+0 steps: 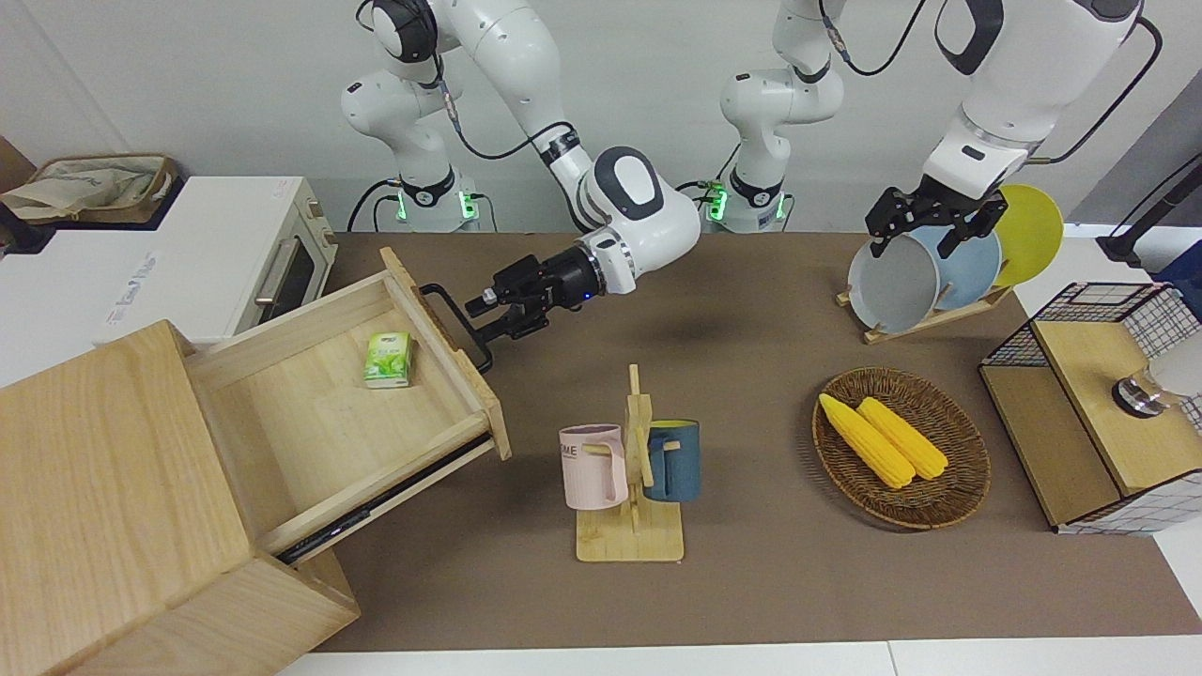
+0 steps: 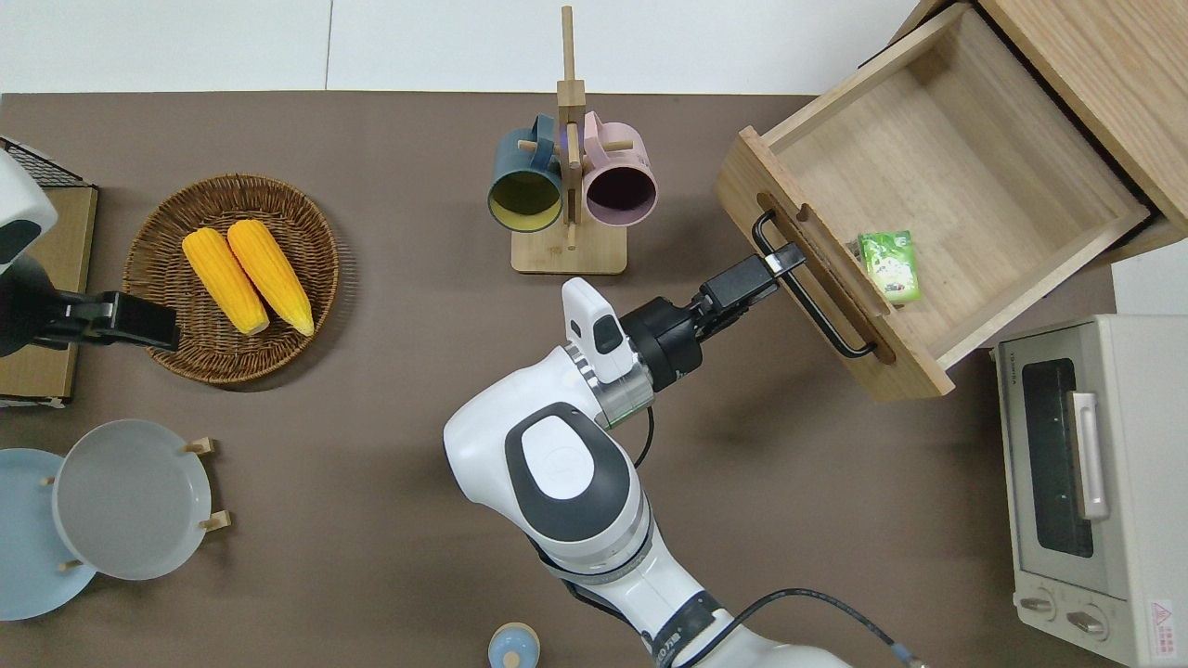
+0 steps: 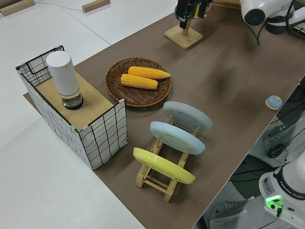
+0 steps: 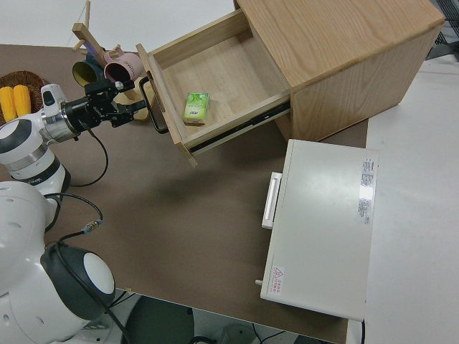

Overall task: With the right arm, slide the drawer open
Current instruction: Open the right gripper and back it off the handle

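We see the drawer (image 1: 347, 394) pulled well out of the cabinet (image 1: 113, 488) at the right arm's end of the desk (image 1: 751, 582); inside, 1 green packet (image 1: 389, 360) lying by the front panel. The right gripper (image 1: 479, 319) sits at the black bar handle (image 1: 457, 324), fingers round the bar's upper end; they're opening, not pinching it. Left arm parked.

Basket (image 1: 901, 447) holds 2 corn cobs (image 1: 883, 439), side by side. Rack (image 3: 164, 179) holds 3 plates (image 3: 177, 137): yellow, blue, grey. Mug tree (image 1: 634, 469) carries 2 mugs (image 1: 595, 467), pink + dark blue.

Overhead view shows mug interiors and a small blue knob-like item (image 2: 513, 647) at the desk's robot-side edge. Left side view and front view show a white cylinder (image 3: 64, 78) on the wire-mesh shelf (image 3: 90, 124). Right side view shows the toaster oven (image 4: 323, 229) top, beside the cabinet.
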